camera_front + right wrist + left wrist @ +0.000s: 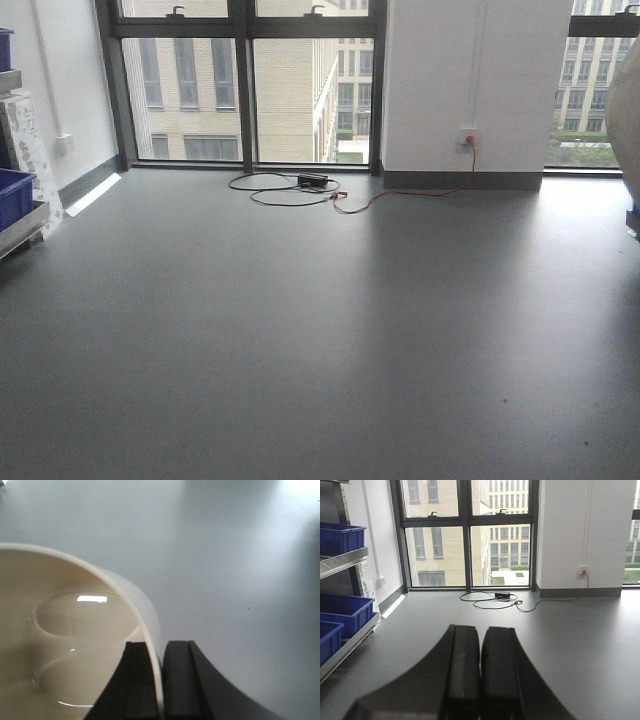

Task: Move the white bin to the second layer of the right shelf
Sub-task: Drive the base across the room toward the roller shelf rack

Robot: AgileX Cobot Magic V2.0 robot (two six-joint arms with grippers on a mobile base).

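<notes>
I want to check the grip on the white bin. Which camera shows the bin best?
The right wrist view: the white bin fills its left side, and its rim is pinched between the fingers of the right gripper. The front-facing view shows only a sliver of it at the right edge, and the left wrist view shows none of it.

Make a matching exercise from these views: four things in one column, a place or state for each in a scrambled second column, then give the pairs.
1. white bin
2. left gripper
3. blue crates
4. black cable

A. lying on the floor
B. shut, holding nothing
C. on the steel rack
D. rim pinched by the right gripper

Pairs: 1-D, 2-B, 3-C, 4-A.
</notes>
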